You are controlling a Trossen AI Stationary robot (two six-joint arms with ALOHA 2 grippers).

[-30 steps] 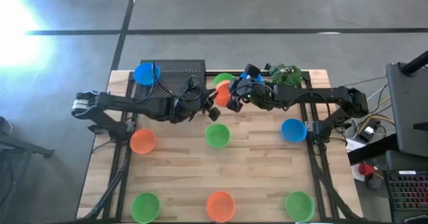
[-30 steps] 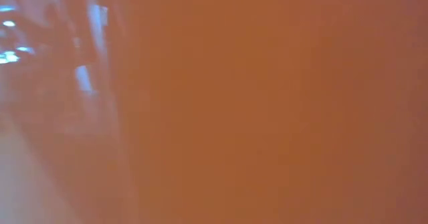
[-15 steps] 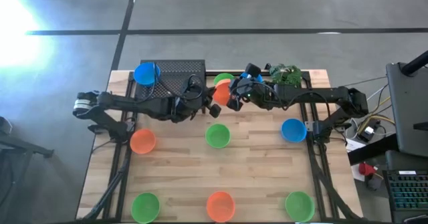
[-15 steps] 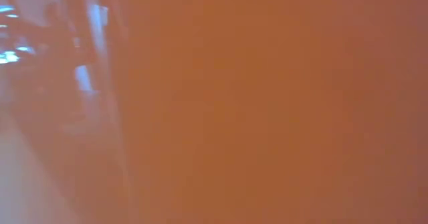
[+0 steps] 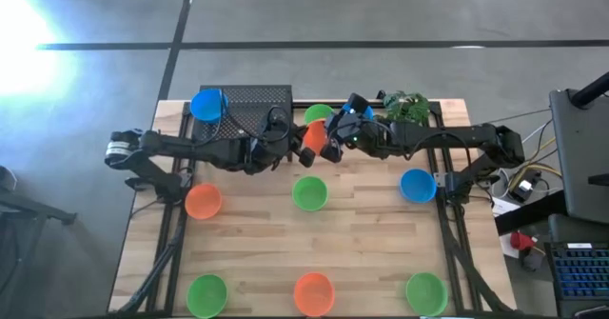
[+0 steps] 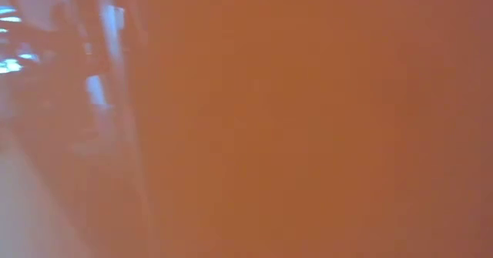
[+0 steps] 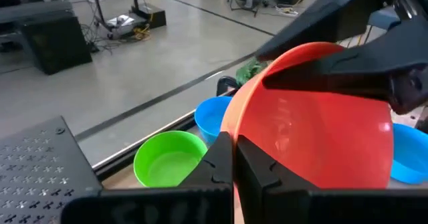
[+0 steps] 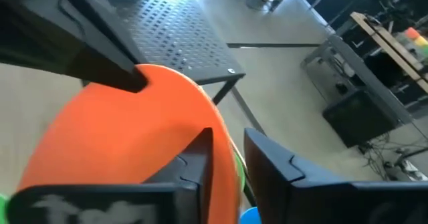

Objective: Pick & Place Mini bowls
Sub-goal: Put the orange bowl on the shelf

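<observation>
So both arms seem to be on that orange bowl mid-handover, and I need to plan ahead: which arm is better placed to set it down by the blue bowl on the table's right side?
Probably the right arm: its gripper is letting go of the orange bowl but is nearer the blue bowl.

My two arms are dark, nearly black, built of slim tube-like links between chunkier joint housings. Seen from above, my left arm (image 5: 195, 148) crosses the frame's left half and bends at a pale grey, ribbed elbow joint at the far left. My right arm (image 5: 447, 138) spans the right half, with thin cables looping off its base near the right edge. My left gripper (image 7: 233, 167) has flat, matte black fingers with angular, bevelled edges. My right gripper (image 8: 227, 160) matches, its fingers (image 8: 194, 164) squared-off black plates.
</observation>
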